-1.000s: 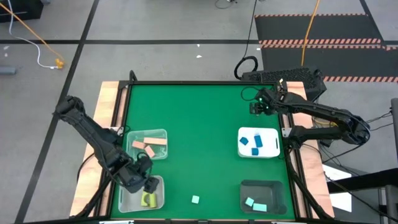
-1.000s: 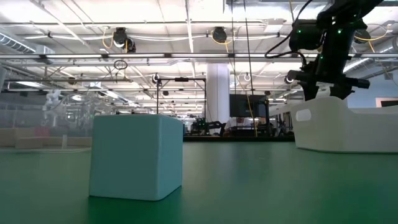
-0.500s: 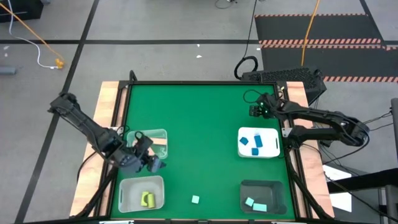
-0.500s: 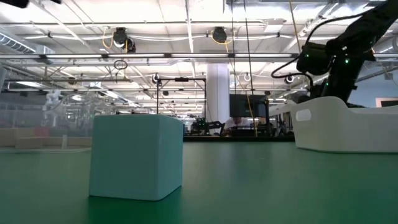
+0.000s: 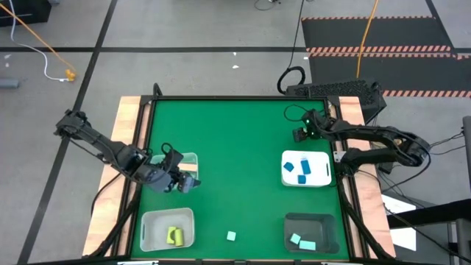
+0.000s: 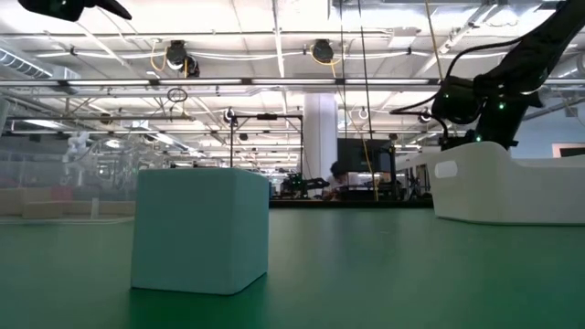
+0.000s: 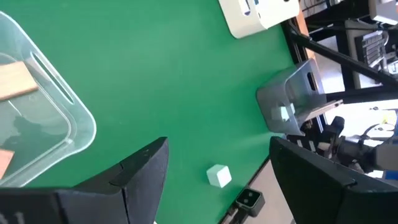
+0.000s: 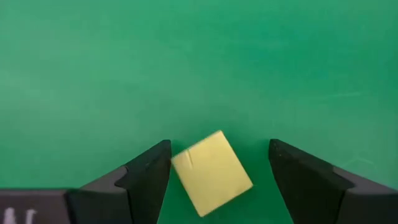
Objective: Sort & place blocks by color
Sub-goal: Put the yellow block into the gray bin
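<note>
The green table carries four trays: a clear tray at the left holding tan blocks, a second clear tray nearer the front left holding two yellow-green blocks, a white tray at the right with three blue blocks, and a dark tray at the front right with two light teal blocks. The yellow-green blocks in their tray lie with their long axes running front to back. A loose light teal cube sits on the bare cloth near the front edge, between the front clear tray and the dark tray; in the low view it stands squarely on one face. The left gripper hovers over the inner edge of the tan-block tray, its jaws spread wide with nothing between them, as the left wrist view shows past its dark fingers. The right gripper is at the far right of the table, behind the white tray. Its jaws stand apart on either side of a small yellow-green cube that rests on the cloth between the fingers, turned at an angle to them so its corners point toward the pads; neither pad appears to touch it.
</note>
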